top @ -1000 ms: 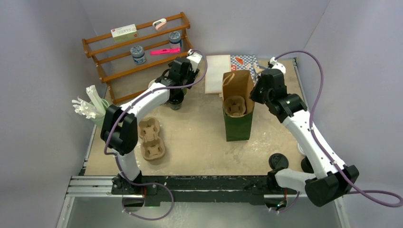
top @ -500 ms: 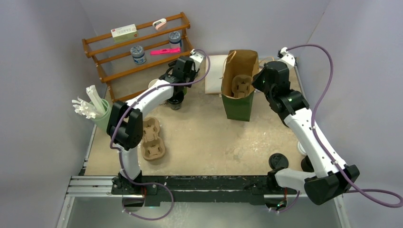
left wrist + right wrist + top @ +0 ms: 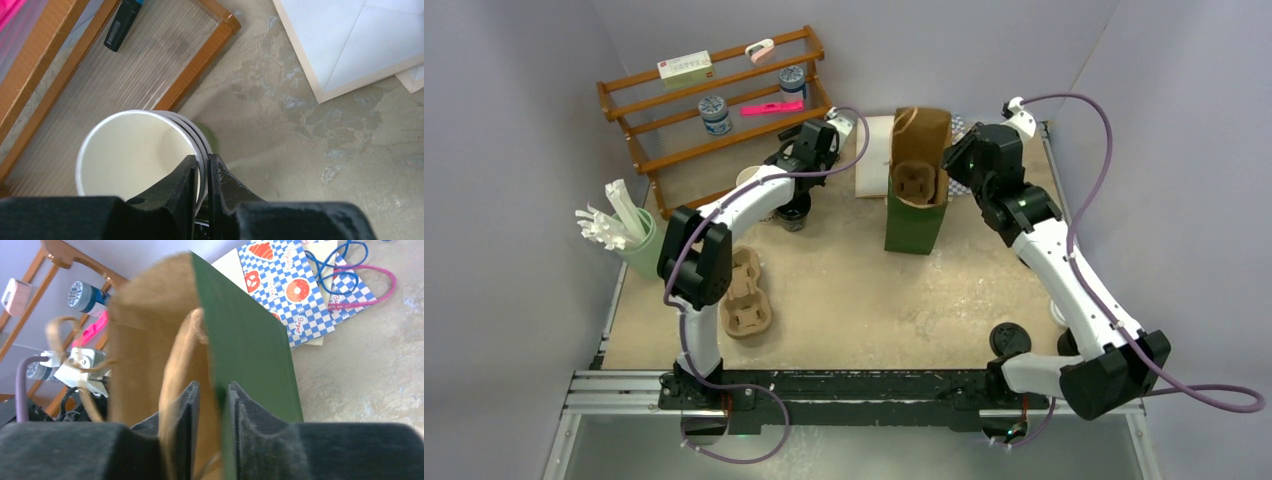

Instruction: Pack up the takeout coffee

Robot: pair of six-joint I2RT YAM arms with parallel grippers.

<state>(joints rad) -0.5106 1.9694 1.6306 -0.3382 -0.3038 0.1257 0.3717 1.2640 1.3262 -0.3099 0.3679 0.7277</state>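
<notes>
Over the last second the green paper bag [image 3: 914,225], with a pulp cup carrier [image 3: 916,183] inside it, has shifted a little way up the frame. The right gripper [image 3: 212,387] has slackened, and its jaws now stand a little apart, loosely astride the bag's wall. The left gripper [image 3: 201,162] has narrowed until its jaws pinch the rim of the stack of lidless cups [image 3: 135,155].

We judge the takeout coffee [image 3: 794,214] to be the dark-lidded cup under the left forearm, left of centre, not yet packed.

Room is tight above: the wooden rack [image 3: 714,110] crowds the left wrist, and the white envelope [image 3: 350,40] sits just beside the bag. The desk [image 3: 854,290] at centre lies open.
</notes>
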